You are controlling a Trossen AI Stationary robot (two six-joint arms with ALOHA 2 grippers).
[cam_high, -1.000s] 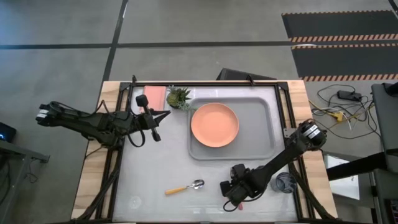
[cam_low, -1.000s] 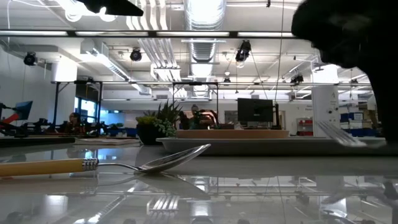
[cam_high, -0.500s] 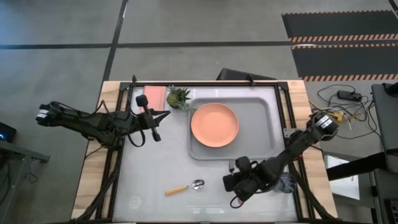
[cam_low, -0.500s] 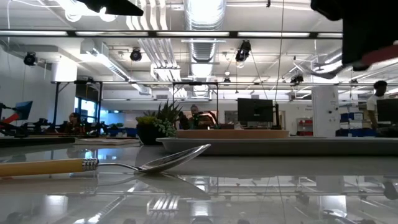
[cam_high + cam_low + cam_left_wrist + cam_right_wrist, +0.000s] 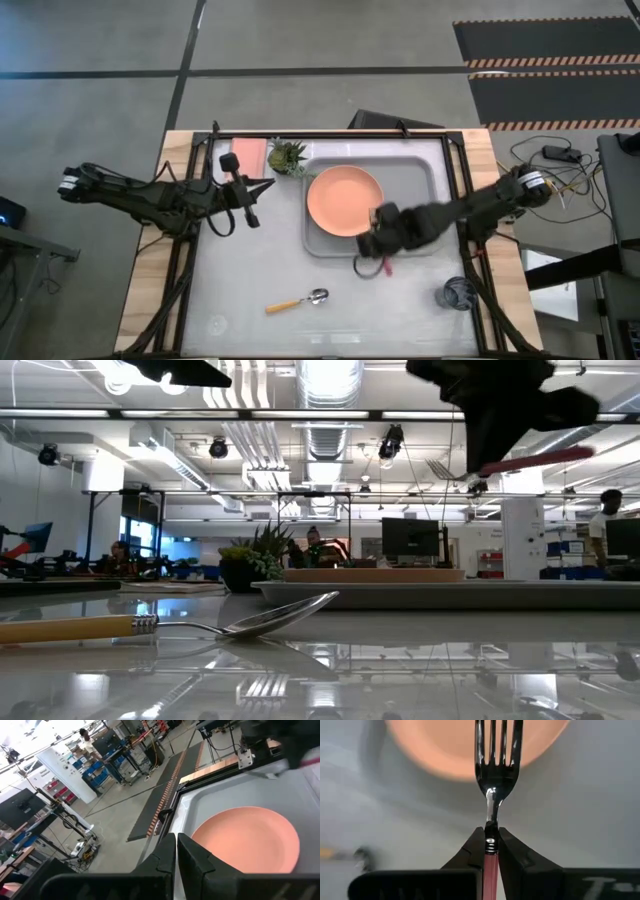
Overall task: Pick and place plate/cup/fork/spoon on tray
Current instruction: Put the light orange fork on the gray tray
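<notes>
The salmon-orange plate (image 5: 345, 200) lies in the light grey tray (image 5: 415, 215). It also shows in the left wrist view (image 5: 245, 840) and the right wrist view (image 5: 465, 745). My right gripper (image 5: 372, 245) is shut on the fork (image 5: 496, 765) and holds it in the air over the tray's near rim, high in the low view (image 5: 500, 455). The orange-handled spoon (image 5: 297, 300) lies flat on the table near its front edge. The dark grey cup (image 5: 458, 295) stands at the near right. My left gripper (image 5: 247, 205) hovers shut and empty left of the tray. My right gripper pinches the fork between its two fingers at the tine end of the pink-red handle (image 5: 491, 851), just behind the metal neck. The tines (image 5: 498, 740) stick out beyond the fingertips toward the plate. The fork hangs lifted clear, roughly level (image 5: 530, 460).
A small potted plant (image 5: 288, 157) and a pink rectangular pad (image 5: 250, 152) sit at the far left, beside the tray's corner. The tray's right half (image 5: 410, 190) is bare. The room beyond the table shows desks, screens and people.
My right gripper has risen from low near the table's front edge and gone toward the far edge, as far as the tray's near rim. The fork has stayed in its hold and is now lifted well clear of the table, its tines over the plate's near edge.
</notes>
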